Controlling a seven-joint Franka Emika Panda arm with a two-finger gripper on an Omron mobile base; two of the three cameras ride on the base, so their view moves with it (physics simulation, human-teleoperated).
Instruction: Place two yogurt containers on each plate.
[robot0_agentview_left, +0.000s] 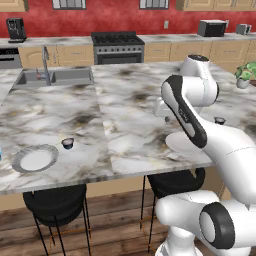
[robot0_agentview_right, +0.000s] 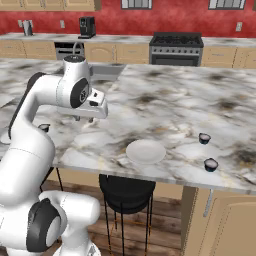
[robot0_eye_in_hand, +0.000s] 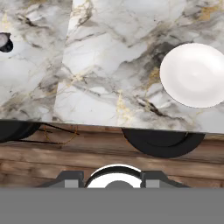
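Observation:
A white plate (robot0_agentview_left: 35, 159) lies at the counter's near left, with a yogurt container (robot0_agentview_left: 67, 143) just to its right. A second plate (robot0_agentview_right: 145, 151) lies near the front edge; it also shows at the right of the hand view as plate (robot0_eye_in_hand: 194, 74). Right of it stand two yogurt containers (robot0_agentview_right: 204, 138) (robot0_agentview_right: 211, 164). A further yogurt container (robot0_eye_in_hand: 5, 42) sits at that view's left edge. My gripper (robot0_agentview_right: 85, 118) hangs above the counter's front edge between the two plates, pointing down, open and holding nothing. Its fingertips (robot0_eye_in_hand: 70, 179) peek up at the bottom.
The marble island counter (robot0_agentview_right: 165, 100) runs wide, with a sink and faucet (robot0_agentview_left: 47, 75) at the back left. A potted plant (robot0_agentview_left: 244, 76) stands at the far right. Black stools (robot0_agentview_left: 55, 205) are tucked under the front edge. The stove (robot0_agentview_left: 117, 45) stands against the back wall.

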